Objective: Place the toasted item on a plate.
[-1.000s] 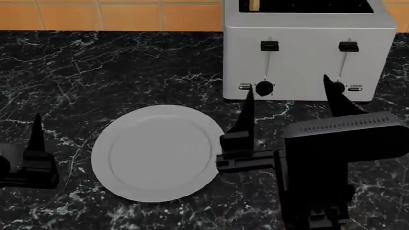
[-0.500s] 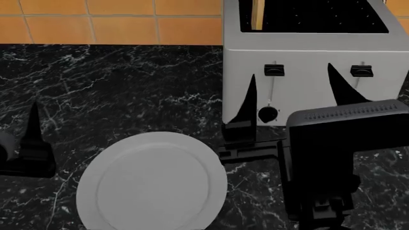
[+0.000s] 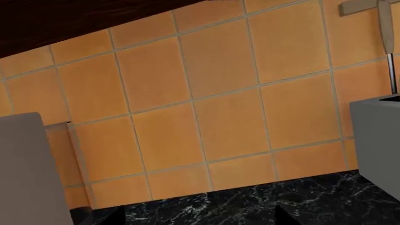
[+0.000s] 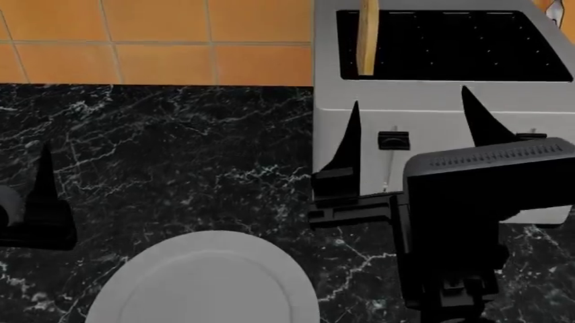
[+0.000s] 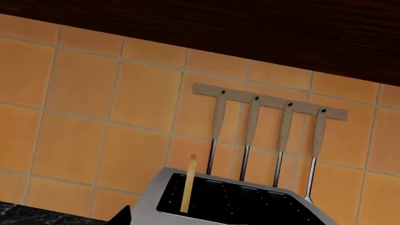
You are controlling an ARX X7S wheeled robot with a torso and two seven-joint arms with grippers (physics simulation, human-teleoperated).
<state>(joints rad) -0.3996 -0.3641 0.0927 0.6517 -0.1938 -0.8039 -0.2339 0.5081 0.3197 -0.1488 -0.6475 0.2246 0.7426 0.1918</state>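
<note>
The toasted item (image 4: 365, 37) stands on edge in the left end of the toaster (image 4: 431, 94) slot, a thin golden-tan slice; in the right wrist view the toasted item (image 5: 188, 190) rises out of the toaster (image 5: 150, 206). The white plate (image 4: 207, 282) lies on the counter at the near edge of the head view, partly cut off. My right gripper (image 4: 413, 128) is open in front of the toaster, its tips level with the top edge and short of the slice. My left gripper (image 3: 196, 218) is open and empty, far left of the plate, with one finger (image 4: 45, 185) showing.
A black marble counter (image 4: 180, 155) runs back to an orange tiled wall (image 4: 161, 40). A rack of hanging utensils (image 5: 269, 105) sits on the wall behind the toaster. In the left wrist view a grey object (image 3: 25, 168) stands to one side and the toaster's side (image 3: 378, 140) to the other.
The head view and both arms have moved forward: the toaster and plate now sit lower in the picture, and the slot with the slice shows in full. The right fingertips now reach the toaster's top edge.
</note>
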